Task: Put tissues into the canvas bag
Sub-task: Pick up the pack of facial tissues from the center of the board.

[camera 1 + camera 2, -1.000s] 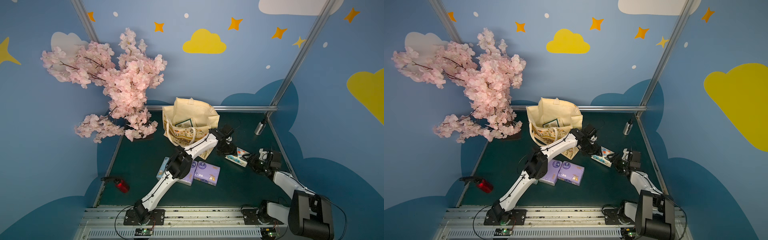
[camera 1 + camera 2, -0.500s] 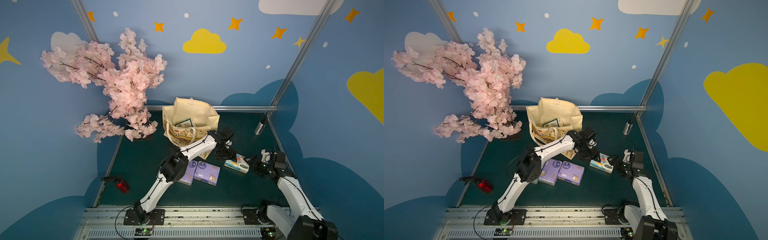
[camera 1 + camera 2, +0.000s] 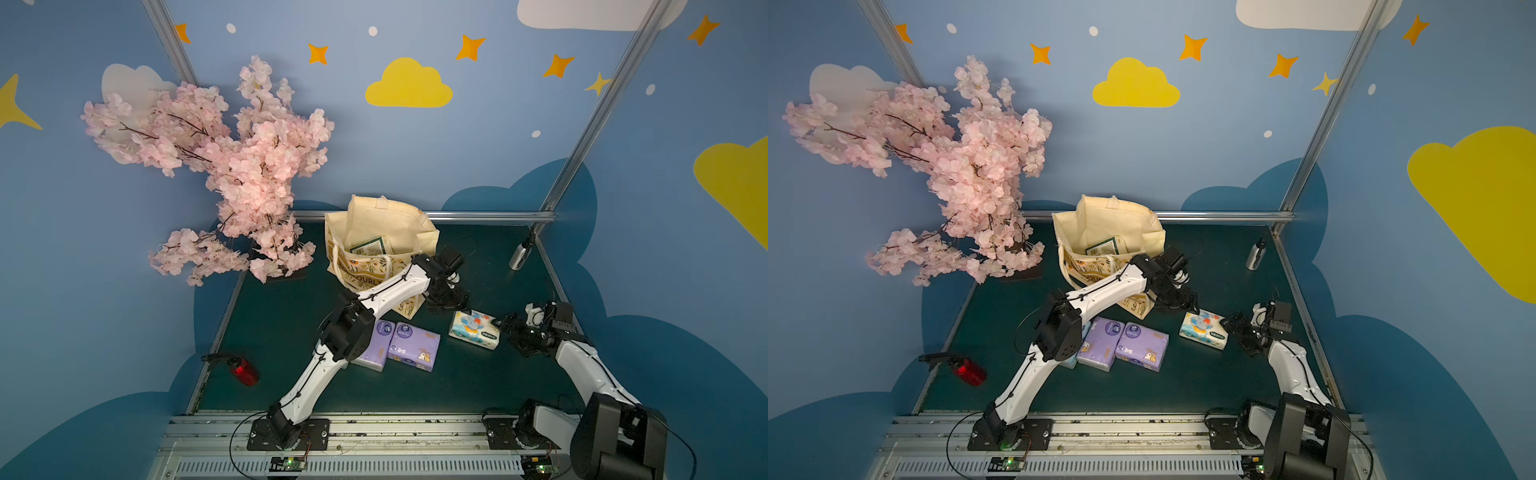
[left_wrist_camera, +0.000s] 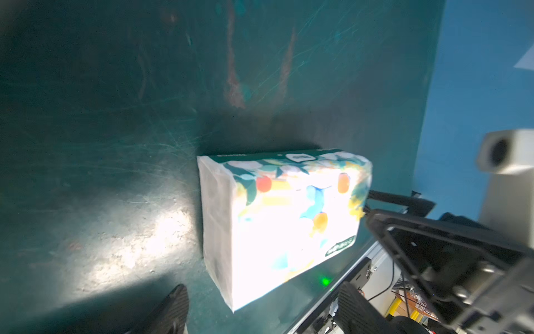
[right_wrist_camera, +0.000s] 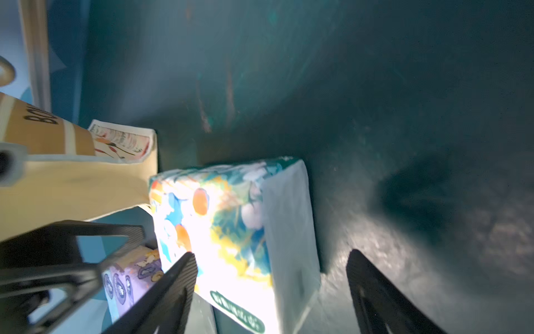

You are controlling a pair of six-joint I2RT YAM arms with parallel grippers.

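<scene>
Top views: evenly lit, sharp. Wrist views: dim, blurred; glare bleaches the white printed plastic-wrapped tissue pack and patches of the dark green table.

Green table carries canvas bag, tissues, blossom tree, silver bottle

elephant tissue pack lying flat, free | purple packs side by side | canvas bag upright, mouth open

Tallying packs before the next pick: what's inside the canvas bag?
One green-edged pack shows inside the canvas bag; its front wall hides anything lower.
</scene>
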